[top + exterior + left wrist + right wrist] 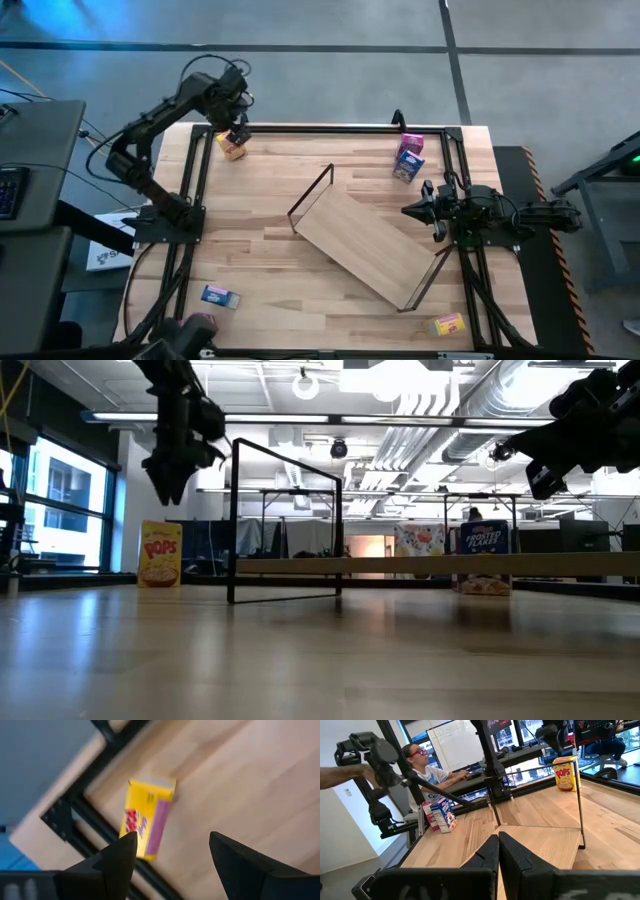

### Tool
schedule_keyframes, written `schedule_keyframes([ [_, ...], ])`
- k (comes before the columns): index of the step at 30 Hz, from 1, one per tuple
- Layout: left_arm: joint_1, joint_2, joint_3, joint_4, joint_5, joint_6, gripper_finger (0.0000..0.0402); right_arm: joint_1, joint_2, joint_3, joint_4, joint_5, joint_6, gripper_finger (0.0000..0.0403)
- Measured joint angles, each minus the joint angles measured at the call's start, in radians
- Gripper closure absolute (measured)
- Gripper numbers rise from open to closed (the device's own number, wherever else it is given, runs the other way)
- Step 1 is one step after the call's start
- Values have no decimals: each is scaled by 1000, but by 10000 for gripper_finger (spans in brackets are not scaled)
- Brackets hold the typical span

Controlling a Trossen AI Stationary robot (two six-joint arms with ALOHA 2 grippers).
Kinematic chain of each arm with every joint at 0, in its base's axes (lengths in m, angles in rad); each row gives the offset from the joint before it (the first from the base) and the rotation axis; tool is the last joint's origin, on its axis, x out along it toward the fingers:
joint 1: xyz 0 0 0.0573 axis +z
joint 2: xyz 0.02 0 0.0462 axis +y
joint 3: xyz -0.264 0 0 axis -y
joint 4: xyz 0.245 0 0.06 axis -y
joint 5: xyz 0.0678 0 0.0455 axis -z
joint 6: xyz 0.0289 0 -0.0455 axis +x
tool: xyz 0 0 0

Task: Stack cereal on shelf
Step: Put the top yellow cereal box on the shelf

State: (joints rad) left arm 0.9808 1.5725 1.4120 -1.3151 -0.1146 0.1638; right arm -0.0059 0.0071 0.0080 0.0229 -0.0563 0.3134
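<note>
A yellow cereal box (232, 147) stands upright on its bottom at the table's far left corner. It also shows in the low view (160, 567) and the left wrist view (146, 817). My left gripper (172, 855) hangs above it, pointing down, open, with nothing between its fingers; the box lies off to one finger's side. The shelf (365, 245) stands slantwise mid-table on its black wire end frames. My right gripper (498, 847) waits shut and level at the table's right side (408, 211).
A pink box (410, 145) and a blue box (407, 167) stand at the far right. A blue box (220, 296) lies near left, a yellow one (449, 323) near right. A black frame (320, 128) rims the table. A person (427, 770) sits beyond.
</note>
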Motion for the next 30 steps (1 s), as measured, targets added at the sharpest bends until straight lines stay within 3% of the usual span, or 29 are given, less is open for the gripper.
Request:
schedule_keyframes([
  [12,52,64,0,3,-36,22,157,0,0,0,0,0,0,402],
  [22,82,65,-10,46,-22,27,100,0,0,0,0,0,0,402],
  [30,97,119,-26,51,7,82,91,0,0,0,0,0,0,402],
])
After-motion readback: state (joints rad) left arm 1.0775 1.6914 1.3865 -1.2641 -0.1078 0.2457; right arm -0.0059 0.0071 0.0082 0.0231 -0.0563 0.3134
